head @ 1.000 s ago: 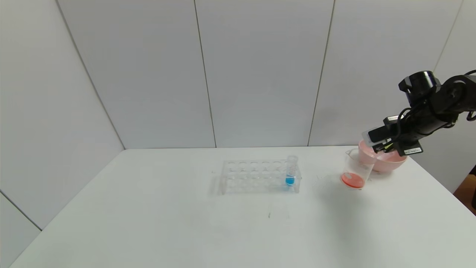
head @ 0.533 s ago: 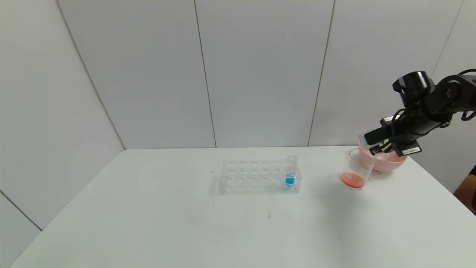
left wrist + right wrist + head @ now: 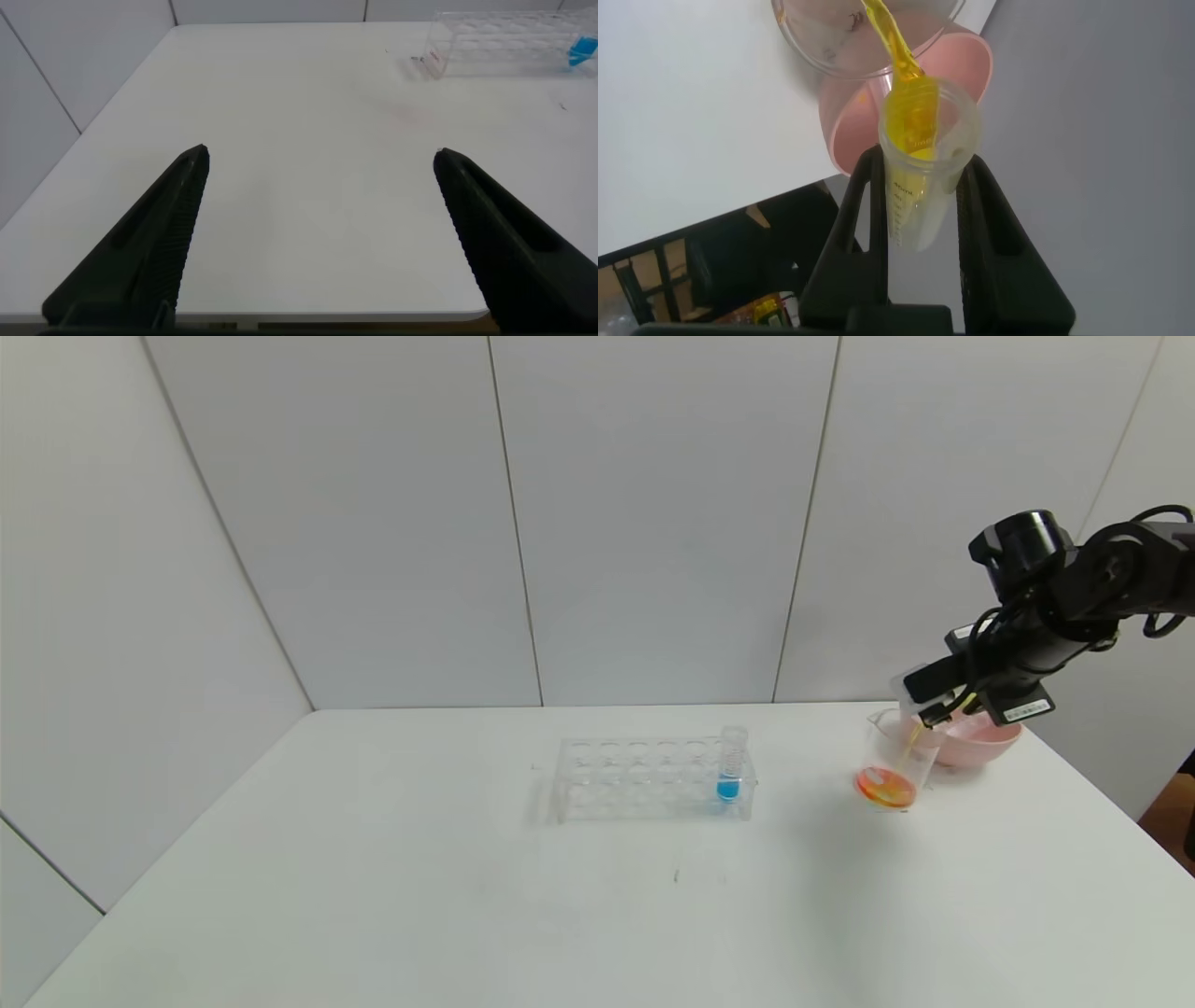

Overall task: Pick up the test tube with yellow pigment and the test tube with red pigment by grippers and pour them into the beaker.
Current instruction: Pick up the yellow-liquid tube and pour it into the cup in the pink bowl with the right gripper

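My right gripper [image 3: 936, 709] is shut on the test tube with yellow pigment [image 3: 920, 149], tipped mouth-down over the beaker [image 3: 894, 767]. A yellow stream [image 3: 889, 42] runs from the tube's mouth into the beaker [image 3: 831, 37]. The beaker stands at the table's right and holds red-orange liquid with yellow swirling in it. The test tube with red pigment is not in view. My left gripper [image 3: 320, 159] is open and empty, well above table height, short of the table's near edge.
A clear tube rack [image 3: 653, 777] stands mid-table with a blue-liquid tube [image 3: 731, 765] in its right end; it also shows in the left wrist view [image 3: 505, 42]. A pink bowl [image 3: 976, 739] sits just behind the beaker, near the table's right edge.
My right gripper has tilted the tube further. Yellow liquid now streams into the beaker, where only red-orange liquid lay before.
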Controlling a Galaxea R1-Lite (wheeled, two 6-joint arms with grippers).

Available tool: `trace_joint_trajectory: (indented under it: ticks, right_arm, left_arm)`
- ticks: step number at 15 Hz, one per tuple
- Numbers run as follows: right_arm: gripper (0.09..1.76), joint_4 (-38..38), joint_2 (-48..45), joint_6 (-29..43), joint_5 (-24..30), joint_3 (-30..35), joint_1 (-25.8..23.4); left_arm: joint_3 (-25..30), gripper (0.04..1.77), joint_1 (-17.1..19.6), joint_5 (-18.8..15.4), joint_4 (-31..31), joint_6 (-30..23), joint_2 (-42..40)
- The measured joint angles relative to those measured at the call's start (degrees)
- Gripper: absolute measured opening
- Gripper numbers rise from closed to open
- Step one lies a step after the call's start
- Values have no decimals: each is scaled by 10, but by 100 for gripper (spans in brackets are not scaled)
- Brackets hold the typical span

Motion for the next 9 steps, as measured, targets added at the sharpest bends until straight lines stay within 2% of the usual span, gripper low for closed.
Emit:
trace_joint_trajectory:
  ticks: [9]
  right_arm:
    - [49, 0, 5, -15, -85, -2, 30]
  left_arm:
    - [0, 172, 0, 0, 0, 0, 0]
